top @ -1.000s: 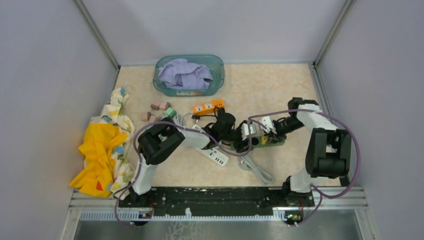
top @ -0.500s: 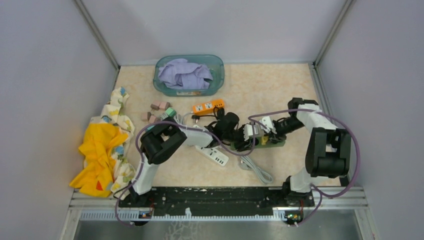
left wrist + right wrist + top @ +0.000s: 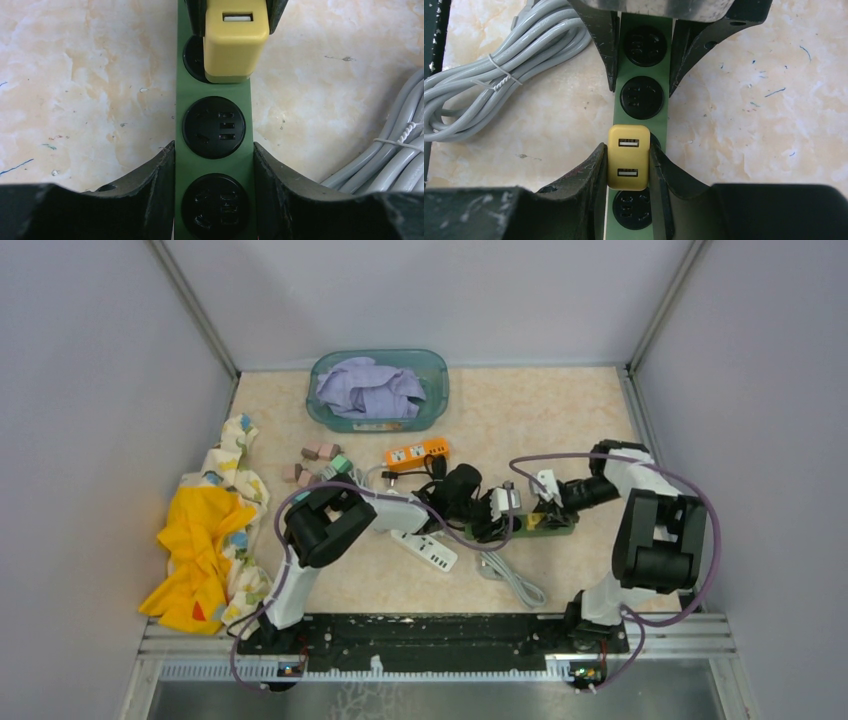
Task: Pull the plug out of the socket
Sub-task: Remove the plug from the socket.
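Bottom of left wrist view: left gripper [image 3: 214, 147] clamped across green power strip [image 3: 215, 90], bracing it. Lower centre of right wrist view: right gripper [image 3: 628, 149] pinching yellow USB plug [image 3: 628, 161] by flat sides, seated in the strip. Likely light, rigid, slick; best drawn straight out.

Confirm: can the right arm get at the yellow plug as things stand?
Probably yes. The right gripper has a finger against each side of the yellow plug, with nothing between. The left gripper clamps the green power strip farther along, clear of it.
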